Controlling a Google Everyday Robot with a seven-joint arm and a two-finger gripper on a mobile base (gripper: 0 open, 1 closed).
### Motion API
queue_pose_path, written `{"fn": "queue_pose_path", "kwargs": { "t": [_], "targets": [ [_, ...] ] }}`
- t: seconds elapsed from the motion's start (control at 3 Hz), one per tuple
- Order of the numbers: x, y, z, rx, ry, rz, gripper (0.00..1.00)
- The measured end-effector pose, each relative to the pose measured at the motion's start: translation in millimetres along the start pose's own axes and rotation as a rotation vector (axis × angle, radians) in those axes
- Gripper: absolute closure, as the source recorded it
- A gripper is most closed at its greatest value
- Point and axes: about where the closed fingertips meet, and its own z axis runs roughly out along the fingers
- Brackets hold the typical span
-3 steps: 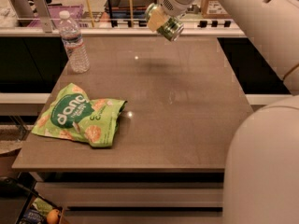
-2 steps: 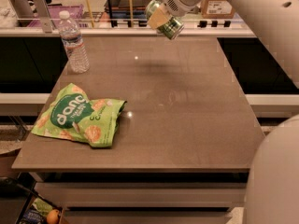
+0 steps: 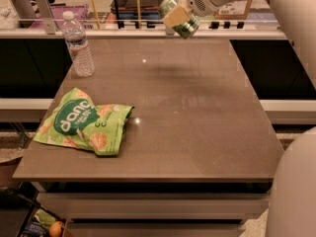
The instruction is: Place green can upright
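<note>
Green can [image 3: 188, 27]: 1, tilted, clamped in end effector [image 3: 177, 18] above table [image 3: 197, 107]; 1 bottle [image 3: 79, 46], 1 snack bag [image 3: 81, 122].

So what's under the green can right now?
Nothing touches the green can from below. It hangs tilted in the gripper, over the bare far end of the table. The gripper covers the can's middle.

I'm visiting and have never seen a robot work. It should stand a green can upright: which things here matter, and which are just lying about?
Part of the job: green can, tilted, in the air above the table at its far side; gripper, shut on the can.
Just lying about: water bottle, upright, far left; snack bag, flat, near left.
</note>
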Motion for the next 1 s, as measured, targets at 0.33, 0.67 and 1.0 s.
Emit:
{"fn": "queue_pose_path", "kwargs": {
  "t": [0.33,0.67,1.0],
  "targets": [
    [-3.4,-5.8,-4.5,-0.041,-0.054,-0.023,1.0],
    [-6.8,-6.1,-4.0,-0.066,-0.091,-0.04,1.0],
    [-6.9,-1.6,4.3,-0.087,-0.132,-0.043,1.0]
  ]
}}
